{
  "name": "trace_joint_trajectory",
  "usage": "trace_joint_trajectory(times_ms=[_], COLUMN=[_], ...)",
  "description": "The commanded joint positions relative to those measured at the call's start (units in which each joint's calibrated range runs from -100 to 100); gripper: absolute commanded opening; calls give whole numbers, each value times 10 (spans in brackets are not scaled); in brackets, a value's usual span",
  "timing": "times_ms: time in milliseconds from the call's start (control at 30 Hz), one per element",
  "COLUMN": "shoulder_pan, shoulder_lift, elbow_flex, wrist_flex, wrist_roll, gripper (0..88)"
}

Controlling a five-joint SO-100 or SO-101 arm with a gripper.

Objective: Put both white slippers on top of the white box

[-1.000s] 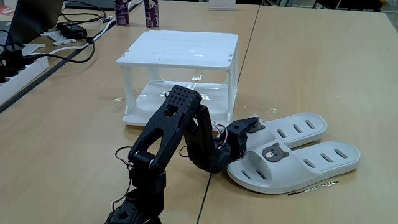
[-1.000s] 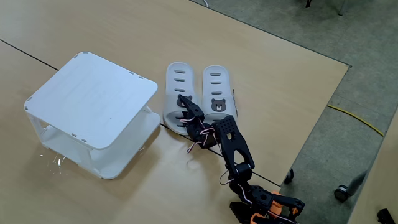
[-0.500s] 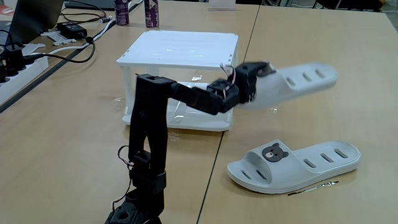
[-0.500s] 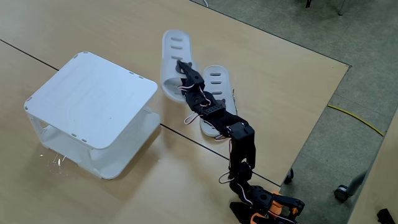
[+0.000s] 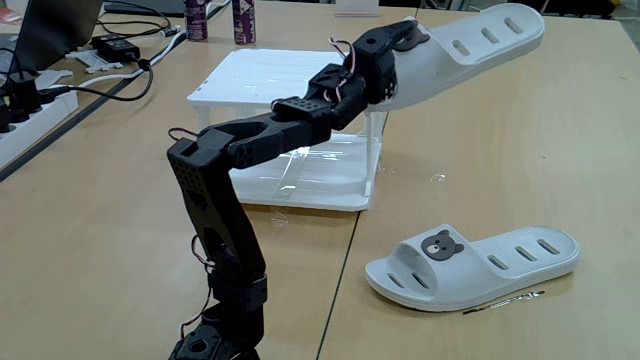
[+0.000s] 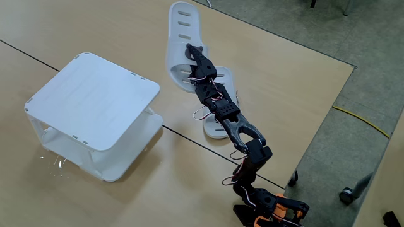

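My gripper (image 5: 404, 36) is shut on the strap end of one white slipper (image 5: 470, 40), holding it high in the air, tilted with its heel end up and to the right, just right of the white box (image 5: 290, 75). In the other fixed view the lifted white slipper (image 6: 180, 28) hangs beyond the box's far corner, with the gripper (image 6: 191, 52) at its near end. The second white slipper (image 5: 480, 265), its bear-face badge showing, lies flat on the table in front of and right of the white box (image 6: 88, 94). My arm partly covers that second slipper (image 6: 212, 126).
A thin pen-like tool (image 5: 505, 298) lies beside the slipper on the table. A power strip (image 5: 30, 105), cables and an adapter (image 5: 115, 48) sit at the far left, and two dark bottles (image 5: 243, 20) stand behind the box. The table edge (image 6: 315, 135) runs close to the arm's base.
The gripper took one slipper from beside its pair on the table and raised it, first to the box's mid height, now above the level of the box's top.
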Motion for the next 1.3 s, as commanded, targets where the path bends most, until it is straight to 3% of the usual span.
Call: trace_joint_trajectory(times_ms=[0, 300, 500, 767, 1267], shoulder_pan=[-57, -297, -399, -397, -364], shoulder_lift=[-63, -66, -69, -23, 341], elbow_flex=[-26, -27, -28, -44, -469], wrist_flex=[1, 1, 0, -1, 1], wrist_roll=[4, 4, 4, 4, 4], gripper=[8, 8, 8, 8, 8])
